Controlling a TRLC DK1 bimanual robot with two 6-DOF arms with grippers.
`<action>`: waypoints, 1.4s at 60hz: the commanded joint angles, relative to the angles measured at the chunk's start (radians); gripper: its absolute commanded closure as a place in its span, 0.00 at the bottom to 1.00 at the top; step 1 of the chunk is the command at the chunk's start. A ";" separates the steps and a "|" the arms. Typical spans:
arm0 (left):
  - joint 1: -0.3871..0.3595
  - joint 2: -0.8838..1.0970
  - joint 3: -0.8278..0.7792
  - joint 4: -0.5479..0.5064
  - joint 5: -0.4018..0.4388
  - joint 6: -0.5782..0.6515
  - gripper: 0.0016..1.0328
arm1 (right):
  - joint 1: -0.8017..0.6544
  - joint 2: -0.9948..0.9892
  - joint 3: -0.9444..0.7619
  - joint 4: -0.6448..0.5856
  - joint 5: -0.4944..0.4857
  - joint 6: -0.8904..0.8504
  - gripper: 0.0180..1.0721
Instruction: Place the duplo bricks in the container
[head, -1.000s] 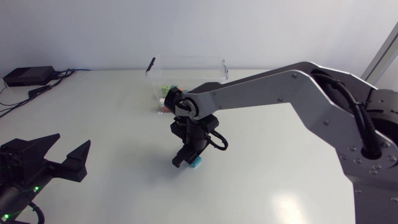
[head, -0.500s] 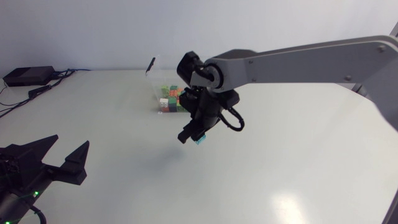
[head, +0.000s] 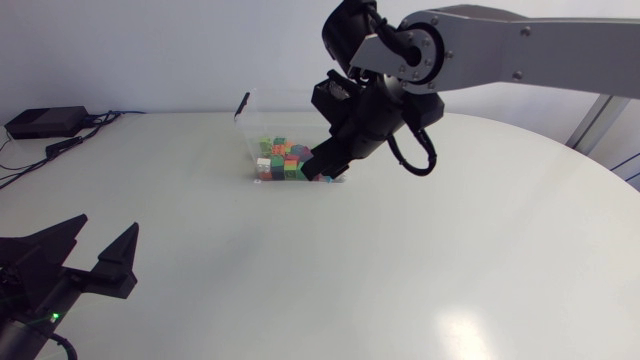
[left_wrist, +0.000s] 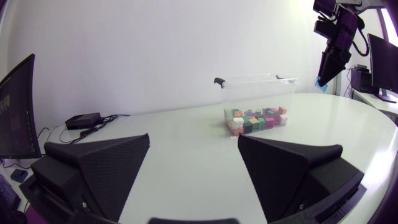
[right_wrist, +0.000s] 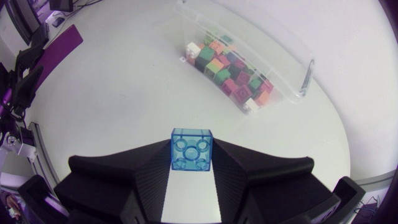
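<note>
A clear plastic container (head: 300, 110) stands at the back middle of the table, with several coloured duplo bricks (head: 280, 165) piled in it. My right gripper (head: 326, 172) hangs above the table beside the container's right end, shut on a light blue brick (head: 327, 178). In the right wrist view the blue brick (right_wrist: 191, 149) sits studs up between the fingertips, with the container (right_wrist: 292, 68) and its bricks (right_wrist: 230, 71) ahead and below. My left gripper (head: 105, 225) stands open and holds nothing at the front left; in its own view the container (left_wrist: 258, 93) is far ahead.
A black box (head: 45, 122) with cables lies at the table's back left corner. The white table (head: 450, 260) stretches bare across the middle and right.
My right arm has lifted the blue brick off the table's middle and carried it up and back towards the container. The left arm has stayed in place.
</note>
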 joint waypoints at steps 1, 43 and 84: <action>0.014 -0.016 -0.025 0.014 0.001 -0.052 0.04 | -0.020 -0.023 0.019 0.022 0.005 -0.002 0.75; 0.019 -0.145 -0.025 -0.039 -0.054 -0.206 0.04 | -0.118 0.061 0.098 0.315 -0.012 -0.010 0.75; -0.014 -0.217 -0.025 -0.092 -0.091 -0.200 0.04 | -0.160 0.247 0.325 0.358 -0.017 -0.005 0.75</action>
